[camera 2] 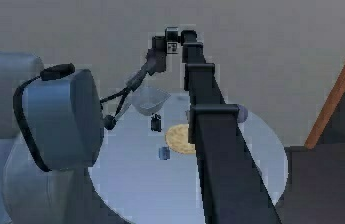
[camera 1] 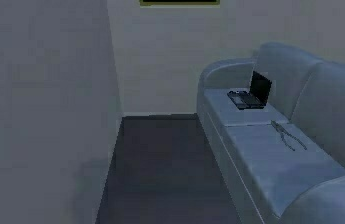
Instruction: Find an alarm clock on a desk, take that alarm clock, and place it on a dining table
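Chiefly, the risk is a collision over the round table. The arm reaches across it, and the gripper holds up a grey-blue, black-rimmed thing, likely the alarm clock. A turn of the base or a further reach could knock the held thing against something. It could also sweep the small things on the tabletop, among them a yellowish round thing and a small dark thing. Anything set down among these could tip or push a neighbour off. How wide the fingers stand cannot be told. No blob has the sure shape of an alarm clock, but the held thing is likely it. This looks like the dining table, so the placing step seems in hand. Ahead, a sofa carries a laptop.
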You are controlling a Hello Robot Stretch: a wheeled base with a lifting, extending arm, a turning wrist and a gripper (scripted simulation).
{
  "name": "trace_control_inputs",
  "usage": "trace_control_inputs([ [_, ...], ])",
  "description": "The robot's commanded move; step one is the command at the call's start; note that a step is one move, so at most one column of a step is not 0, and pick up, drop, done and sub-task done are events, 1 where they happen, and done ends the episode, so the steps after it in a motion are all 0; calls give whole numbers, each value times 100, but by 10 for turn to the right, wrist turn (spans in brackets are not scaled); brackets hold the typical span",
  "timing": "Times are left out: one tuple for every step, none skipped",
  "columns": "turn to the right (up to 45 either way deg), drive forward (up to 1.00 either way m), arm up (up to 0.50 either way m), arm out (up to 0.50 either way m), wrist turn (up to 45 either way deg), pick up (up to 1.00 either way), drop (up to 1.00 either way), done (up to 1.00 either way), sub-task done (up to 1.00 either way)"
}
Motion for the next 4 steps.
trace_control_inputs([
  [0, 0, 0, 0, 450, 0, 0, 0, 0],
  [0, 0, 0, 0, 450, 0, 0, 0, 0],
  [0, 0, 0, 0, 450, 0, 0, 0, 0],
  [0, 0, 0, 0, 120, 0, 0, 0, 0],
])
